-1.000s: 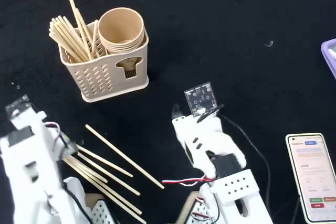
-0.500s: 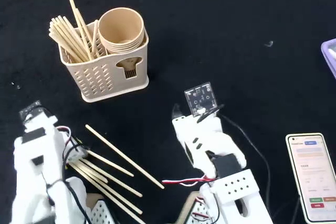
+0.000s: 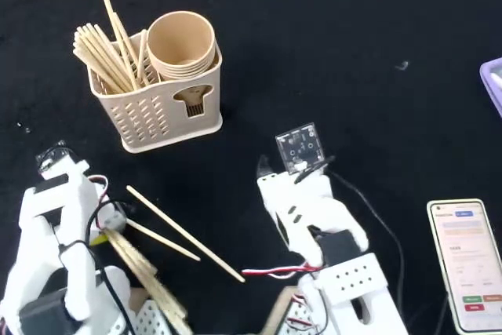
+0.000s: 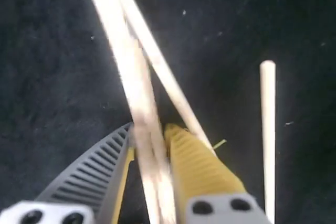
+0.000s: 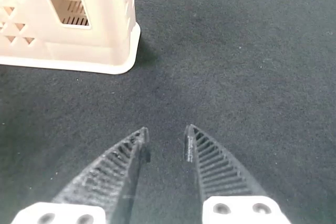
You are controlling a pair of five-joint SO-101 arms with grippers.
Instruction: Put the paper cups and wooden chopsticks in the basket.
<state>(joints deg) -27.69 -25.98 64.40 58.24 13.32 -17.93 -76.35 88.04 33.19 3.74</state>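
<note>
left gripper (image 4: 150, 130) clamping chopsticks (image 4: 122, 61), basket (image 3: 157, 115) apart

Robotics lab bench, black-clothed table (image 3: 376, 29), exposed servo wires (image 3: 271, 271), bare circuit board (image 3: 300, 147), smartphone (image 3: 469, 263)

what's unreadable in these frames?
Count of pale wooden chopsticks in the left arm's jaws: blurred in the left wrist view; the arm covers the grip in the high view.
Number of stacked tan paper cups: the wall of the beige slotted plastic basket hides everything below the rims, high view.
Purple object: cut off by the high view's right edge.
</note>
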